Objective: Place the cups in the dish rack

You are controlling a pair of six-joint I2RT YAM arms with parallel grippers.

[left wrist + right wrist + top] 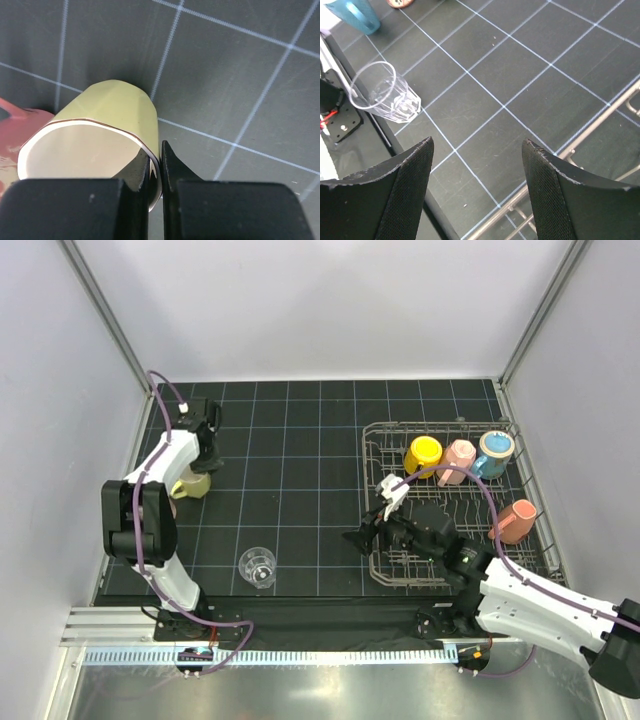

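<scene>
we: left hand point(160, 150) clamped on rim wall of pale yellow mug point(115, 107) | mug on table point(300, 440) far left, well apart from dish rack point(440, 424) | right hand point(477, 143) spread, empty | judge mug stiff, light, glaze slippery, chippable; rim-wall pinch suits

I count seven mugs. Four are in the single dish rack point(380, 440) by the right edge of the worktop point(300, 440): a yellow mug point(423, 453), a pink mug point(458, 460), a blue mug point(493, 452) and an orange mug point(513, 520). Three stand near the left edge: a blue mug, a pale yellow mug point(195, 485) and a reddish mug point(15, 120), mostly hidden beside it. I see one clear tumbler point(257, 567), near the front edge.
</scene>
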